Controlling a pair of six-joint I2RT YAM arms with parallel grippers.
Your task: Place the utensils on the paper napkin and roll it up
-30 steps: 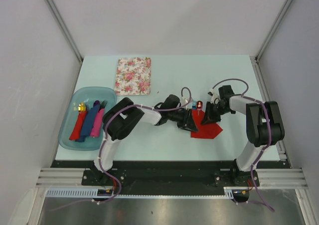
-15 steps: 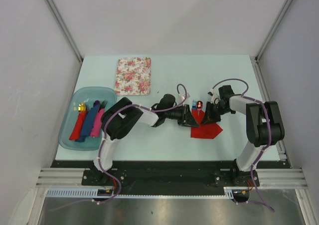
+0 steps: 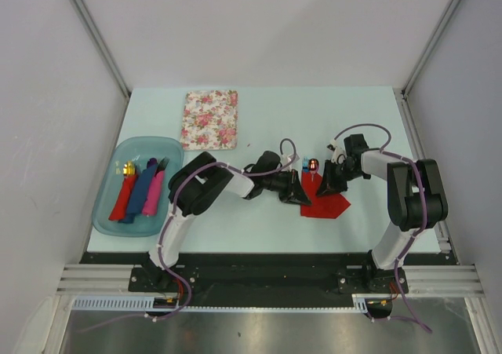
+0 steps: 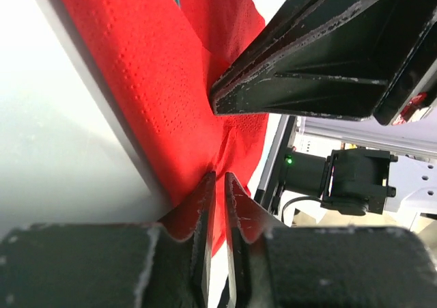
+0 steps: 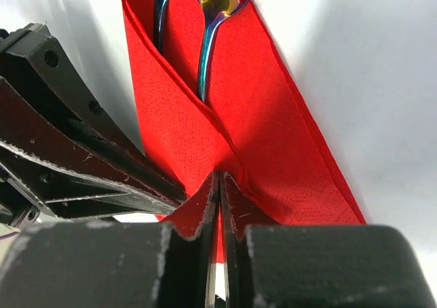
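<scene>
The red paper napkin [image 3: 329, 205] lies right of the table's middle, partly folded over the utensils. The red-gold spoon head [image 3: 314, 165] and the blue fork tip [image 3: 304, 164] stick out of its far end. In the right wrist view the fork [image 5: 166, 11] and the spoon's thin handle [image 5: 204, 55] lie inside a napkin [image 5: 280, 130] fold. My right gripper [image 5: 219, 176] is shut on a pinched ridge of napkin. My left gripper [image 4: 217, 176] pinches the napkin [image 4: 150, 82] from the left side, its jaws nearly touching. Both grippers [image 3: 304, 191] [image 3: 326, 187] meet over the napkin.
A floral-patterned pad [image 3: 210, 118] lies at the back left. A translucent blue tray [image 3: 107, 201] at the left holds red, blue and pink rolls, the red one with a gold-tipped utensil [image 3: 125, 168]. The table's right edge is near my right arm.
My left gripper has shifted slightly right, onto the napkin's left side. My right gripper and the utensils have stayed in place.
</scene>
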